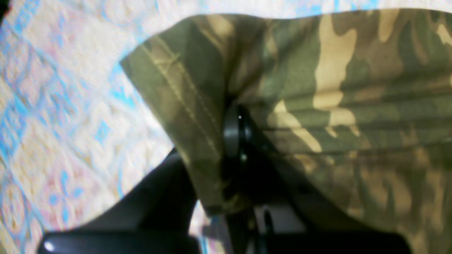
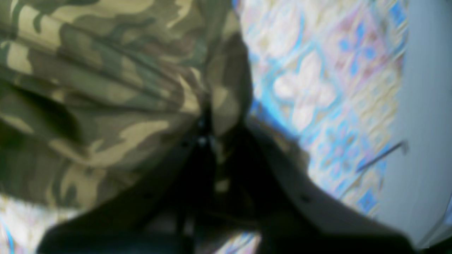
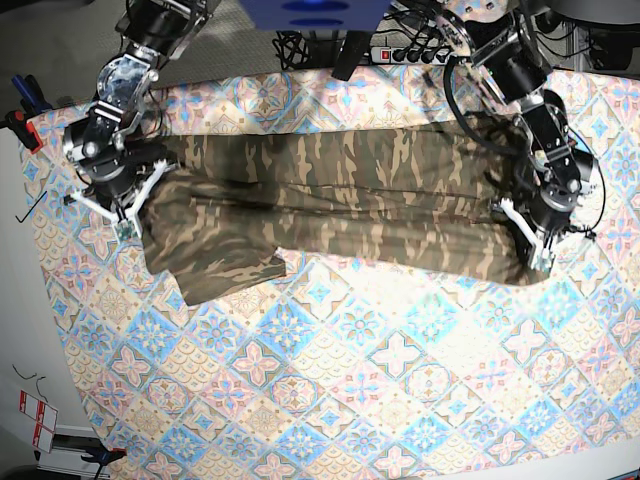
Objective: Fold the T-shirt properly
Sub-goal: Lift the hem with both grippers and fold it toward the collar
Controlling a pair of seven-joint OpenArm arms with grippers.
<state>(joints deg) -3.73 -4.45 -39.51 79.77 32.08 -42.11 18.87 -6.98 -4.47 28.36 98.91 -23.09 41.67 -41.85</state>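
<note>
The soft olive, brown and tan camouflage T-shirt (image 3: 330, 205) hangs stretched across the far half of the pastel blue-pink patterned tablecloth (image 3: 350, 380), because the left gripper (image 3: 530, 250) and right gripper (image 3: 122, 222) each pinch one end, likely to fold it over.

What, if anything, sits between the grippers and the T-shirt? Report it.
Nothing visible does. The left gripper and the right gripper are each shut directly on the T-shirt, pinching its opposite ends above the tablecloth.
</note>
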